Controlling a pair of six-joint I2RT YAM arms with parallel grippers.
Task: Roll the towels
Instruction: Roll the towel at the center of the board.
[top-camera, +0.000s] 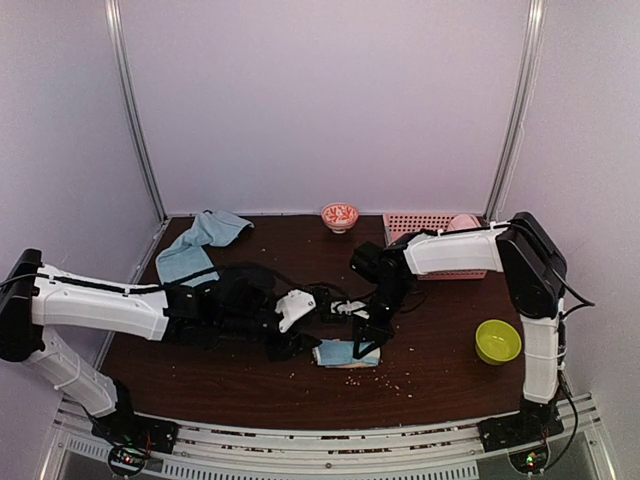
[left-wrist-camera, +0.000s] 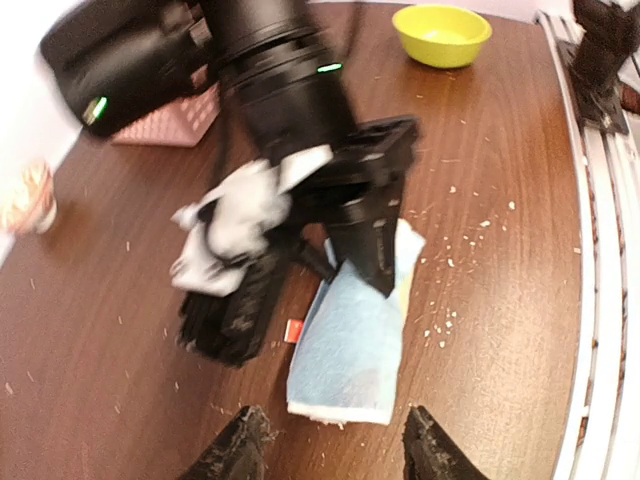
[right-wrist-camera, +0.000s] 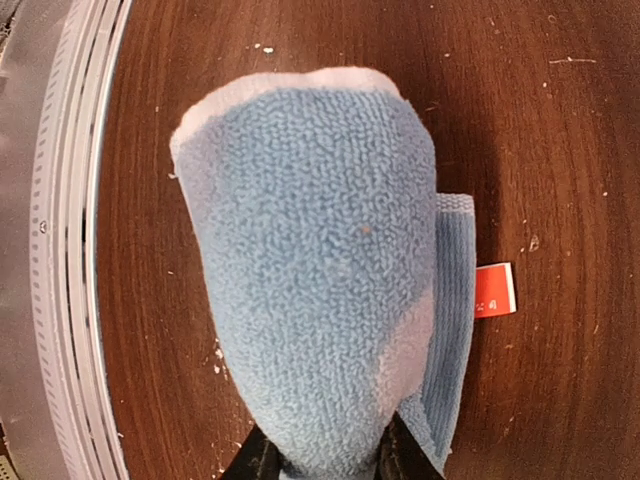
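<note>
A light-blue terry folded towel (top-camera: 348, 353), white-edged and bearing a small orange tag, sits as a compact bundle low in the centre of the overhead frame. A second towel (top-camera: 200, 245), also light blue, sprawls crumpled and unrolled at the frame's middle left.

The left arm (top-camera: 100, 305) lies low, stretched from its base toward the middle. The left gripper (left-wrist-camera: 335, 452) hovers with its fingers spread apart. The right arm (top-camera: 450, 250) reaches leftward from a raised elbow, wrist bent downward. The right gripper (top-camera: 366, 345) seems pinched onto the towel (right-wrist-camera: 320, 280), though its fingertips barely show.
</note>
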